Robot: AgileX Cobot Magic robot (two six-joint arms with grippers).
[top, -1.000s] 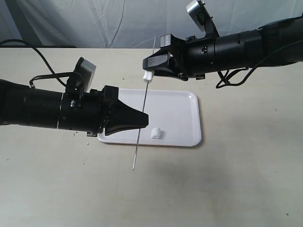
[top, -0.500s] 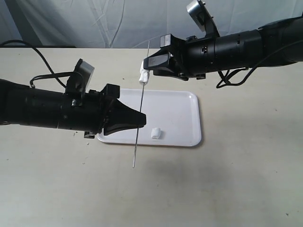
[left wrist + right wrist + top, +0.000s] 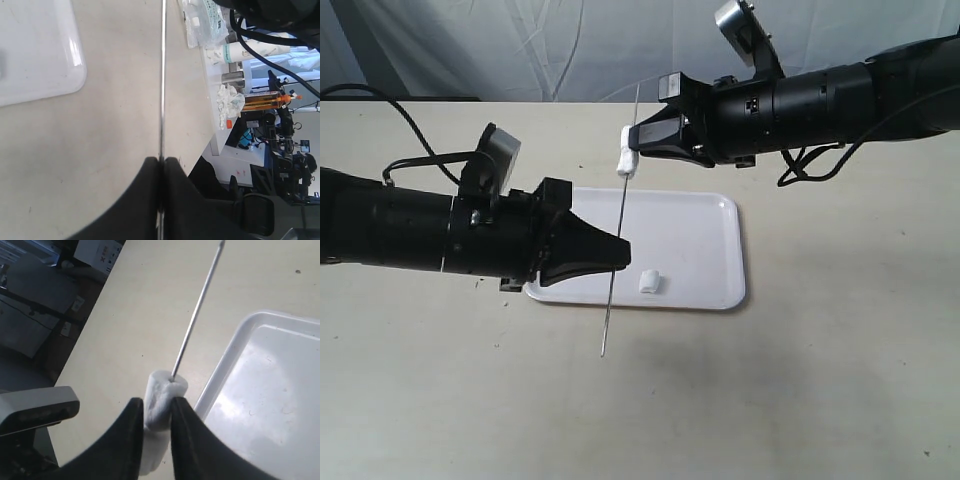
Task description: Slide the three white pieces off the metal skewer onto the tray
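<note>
— Grey metal first: found the metal skewer point(image 3: 621, 215) pinched by the left gripper point(image 3: 618, 253), jaws closed hard on it. Followed it across the tray point(image 3: 710, 250) in the exterior view, near end poking past the front rim over the desk point(image 3: 770, 400).
— And the white pieces?
— Counted one loose white piece point(image 3: 650, 282) lying on the tray, close to that front rim. Saw the other white pieces point(image 3: 626, 162) threaded far up the skewer, squeezed between the jaws of the right gripper point(image 3: 156, 402). Couldn't tell one from two up there.
— Anything in the way?
— Lost the tray's far-left corner behind the left arm point(image 3: 400, 235). Noted a black cable point(image 3: 380, 100) trailing over the desk on the left, a second cable point(image 3: 810, 165) looped under the right arm point(image 3: 840, 100), and a creased white sheet point(image 3: 520, 40) at the back.
— Any change from half a second before?
— Barely. Found the skewer's far end and the threaded pieces nudged slightly rightward. Found the loose white piece and the left gripper unmoved.
</note>
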